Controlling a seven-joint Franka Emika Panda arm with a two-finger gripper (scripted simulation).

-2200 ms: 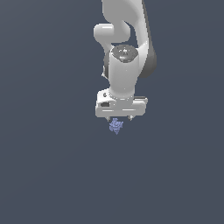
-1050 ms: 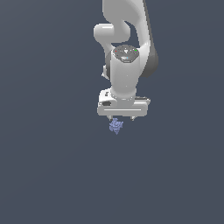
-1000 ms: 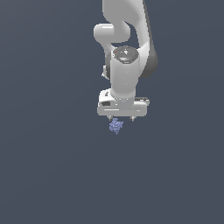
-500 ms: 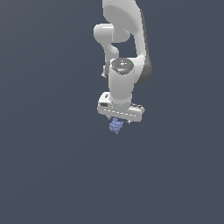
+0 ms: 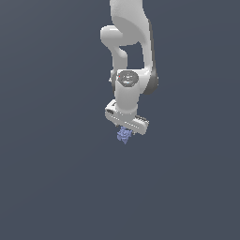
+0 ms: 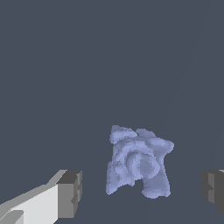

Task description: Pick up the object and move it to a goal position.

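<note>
Hanging from 12 o'clock in the exterior view, the white Panda arm [image 5: 129, 56] shows smooth, glossy, rounded casings with a dark grey band at the elbow-like joint and a flat grey disc on the wrist. Below it the hand is a blocky white bar, tilted so that its end toward the exterior view's right sits lower. The gripper [image 5: 125, 133] points down toward 6 o'clock against a plain, matte slate-grey backdrop [image 5: 47, 140] that fills the whole scene.

At the gripper's tip sits the object [image 5: 124, 135], a tiny periwinkle-blue lump, far smaller than the hand, with a ragged outline that narrows to a point at 6 o'clock. It lies directly under the bar, at about 6 o'clock from the wrist disc, with nothing but backdrop around and below it.

In the wrist view, going from left to right, 1 finger [image 6: 68, 194] appears first: a white angular body ending in a dark grey, squared pad with a faceted face. Next comes the object [image 6: 138, 162], lumpy and crumpled like folded clay, with jagged edges, a rounded boss in its middle and a pale, faintly shaded surface. The 2nd grey pad [image 6: 213, 189] sits at the frame's edge. Clear gaps of backdrop separate the object from both pads, so the jaws stand wide apart and grip nothing, with the object lying between them.
</note>
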